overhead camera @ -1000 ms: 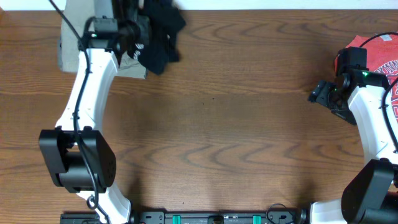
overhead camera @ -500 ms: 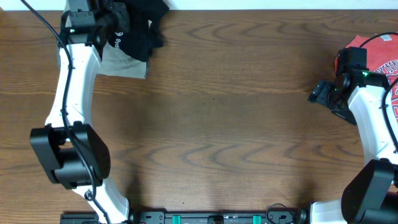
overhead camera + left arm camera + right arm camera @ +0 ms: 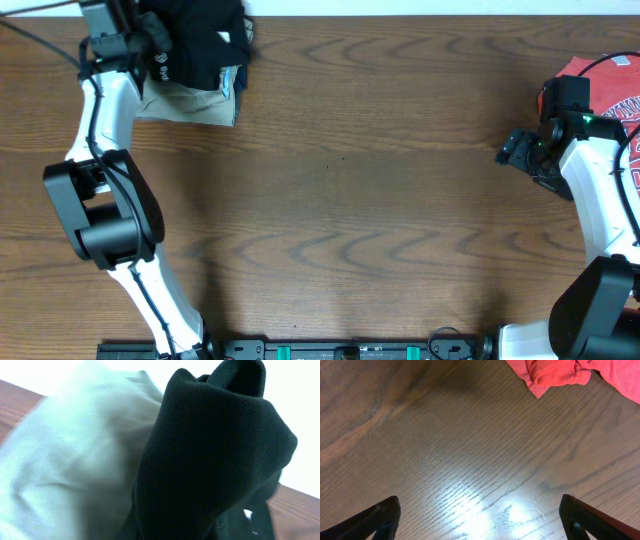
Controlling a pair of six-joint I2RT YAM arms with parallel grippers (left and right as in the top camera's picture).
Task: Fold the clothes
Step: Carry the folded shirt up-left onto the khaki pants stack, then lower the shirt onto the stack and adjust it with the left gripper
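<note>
The clothes, a bunched black shirt (image 3: 205,48), hang at the table's far left corner from my left gripper (image 3: 178,52), which is shut on the fabric. In the left wrist view the black shirt (image 3: 215,460) fills the middle and hides the fingers, and a small white mark shows low on it. My right gripper (image 3: 512,150) stays at the right side of the table. It stands open over bare wood (image 3: 480,460), nothing between its fingertips (image 3: 382,515).
Tan trousers (image 3: 190,100) lie flat under and beside the held shirt and show as pale cloth (image 3: 70,465) in the left wrist view. A red T-shirt (image 3: 612,85) with white lettering lies at the right edge, behind the right arm, its hem (image 3: 560,372) just beyond the right gripper.
My left arm has swung left and toward the far edge, carrying the black shirt over the tan trousers. The right arm has not moved.
</note>
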